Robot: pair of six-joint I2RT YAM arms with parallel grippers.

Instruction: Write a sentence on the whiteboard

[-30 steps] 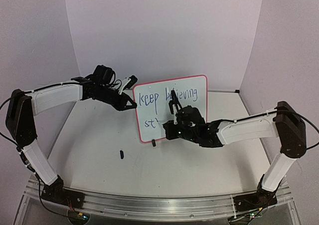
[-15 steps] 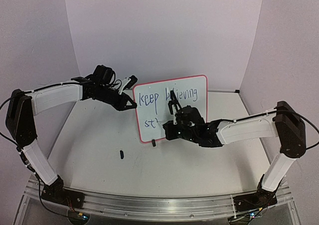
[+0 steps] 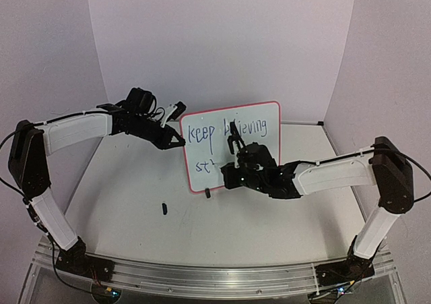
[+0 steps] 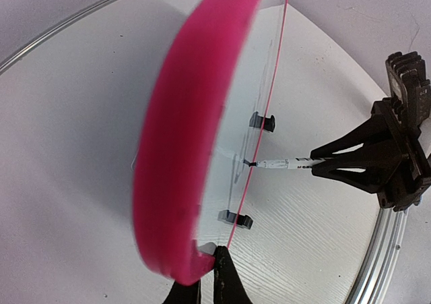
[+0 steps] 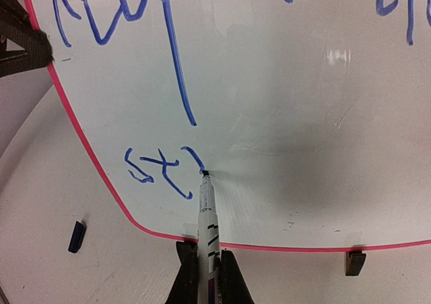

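Observation:
The whiteboard (image 3: 268, 145) stands upright on the table, red-edged, on small black clip feet (image 5: 355, 261). My left gripper (image 3: 179, 141) is shut on its left edge, seen close as the red rim (image 4: 195, 183) between the jaws (image 4: 206, 271). My right gripper (image 5: 205, 255) is shut on a white marker (image 5: 207, 213), whose tip touches the board's lower left. The sentence (image 5: 159, 169) reads "keep" and part of "believing" on top (image 3: 202, 134). Below is "st" and a short new stroke. My right gripper (image 3: 233, 142) covers the board's middle.
The marker's dark blue cap (image 3: 163, 208) lies on the table in front of the board's left side, also seen as the cap (image 5: 77, 236) in the right wrist view. Pale walls close the back and both sides.
The right gripper with the marker has crept slightly down and right along the board. The left arm and the board have stayed still.

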